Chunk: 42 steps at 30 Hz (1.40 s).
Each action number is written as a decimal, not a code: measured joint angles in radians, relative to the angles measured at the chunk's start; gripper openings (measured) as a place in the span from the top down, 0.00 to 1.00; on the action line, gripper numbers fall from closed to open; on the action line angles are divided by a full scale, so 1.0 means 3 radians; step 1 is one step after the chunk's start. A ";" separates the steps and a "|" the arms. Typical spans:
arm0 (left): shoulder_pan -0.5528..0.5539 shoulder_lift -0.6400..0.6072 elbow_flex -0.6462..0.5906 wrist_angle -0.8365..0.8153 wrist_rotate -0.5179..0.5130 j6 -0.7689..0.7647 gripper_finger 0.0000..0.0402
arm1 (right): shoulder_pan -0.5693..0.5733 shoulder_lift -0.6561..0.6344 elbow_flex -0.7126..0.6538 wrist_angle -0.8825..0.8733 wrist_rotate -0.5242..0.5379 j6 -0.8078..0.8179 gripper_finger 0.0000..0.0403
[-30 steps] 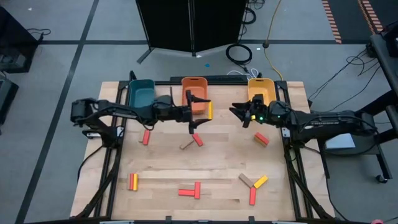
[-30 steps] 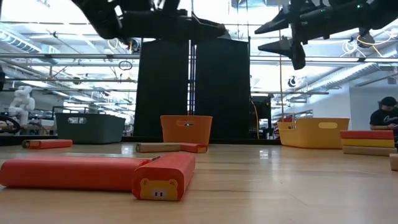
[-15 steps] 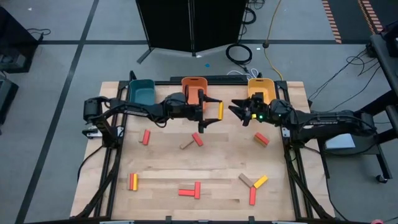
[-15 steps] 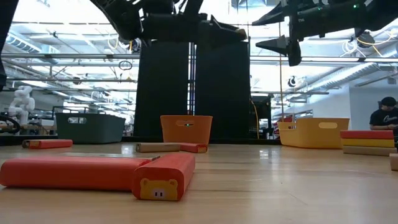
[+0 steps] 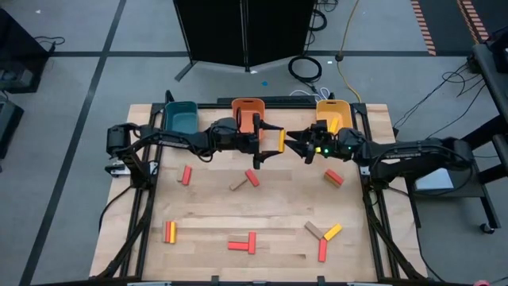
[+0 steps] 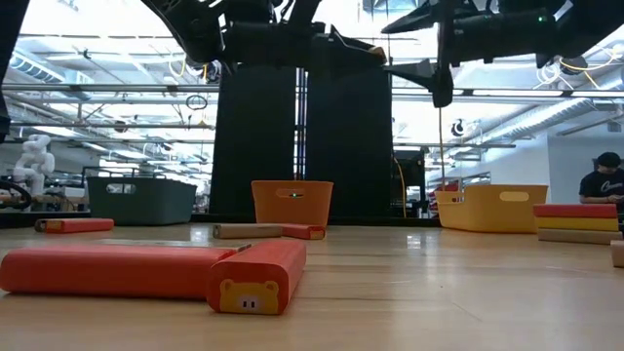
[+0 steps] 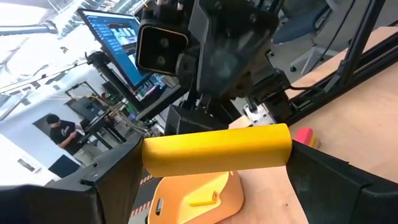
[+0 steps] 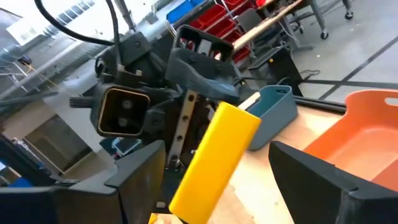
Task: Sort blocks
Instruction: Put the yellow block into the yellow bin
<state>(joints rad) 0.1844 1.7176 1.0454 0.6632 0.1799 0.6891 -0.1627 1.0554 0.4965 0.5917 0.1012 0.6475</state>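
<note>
left pincer [image 5: 274,141] grips yellow block [image 5: 281,141] above the counter [image 5: 278,208]; right pincer [image 5: 295,144] spread wide, facing the block.

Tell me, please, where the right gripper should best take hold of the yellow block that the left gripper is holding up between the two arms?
Probably the middle, between the left fingers. The left gripper clamps the yellow block by both ends, held above the table, so only the bar's long faces are left bare. The right gripper, open and facing it, could come straight in from its own side and close across the bar's flat faces, clear of the left fingers.

Yellow block [image 7: 216,152], orange bin [image 5: 247,114]
</note>
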 joint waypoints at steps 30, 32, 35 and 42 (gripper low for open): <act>-0.0086 -0.0001 -0.0003 -0.0258 -0.0568 0.1054 0.15 | -0.0001 0.0523 0.0623 -0.0640 0.0010 0.0024 0.30; -0.0088 -0.0001 -0.0003 -0.0259 -0.0567 0.1052 0.15 | -0.0001 0.0517 0.0625 -0.0649 0.0009 -0.0019 0.30; -0.0088 -0.0001 -0.0003 -0.0259 -0.0567 0.1051 0.15 | -0.0001 0.0517 0.0626 -0.0712 0.0009 -0.0046 0.32; -0.0088 -0.0001 -0.0003 -0.0254 -0.0565 0.1048 0.15 | -0.0024 0.0516 0.0626 -0.0794 0.0003 -0.0130 0.46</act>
<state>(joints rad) 0.1581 1.7172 1.0447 0.5871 0.0105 1.0037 -0.1699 1.2102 0.6842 0.3537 0.1020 0.6086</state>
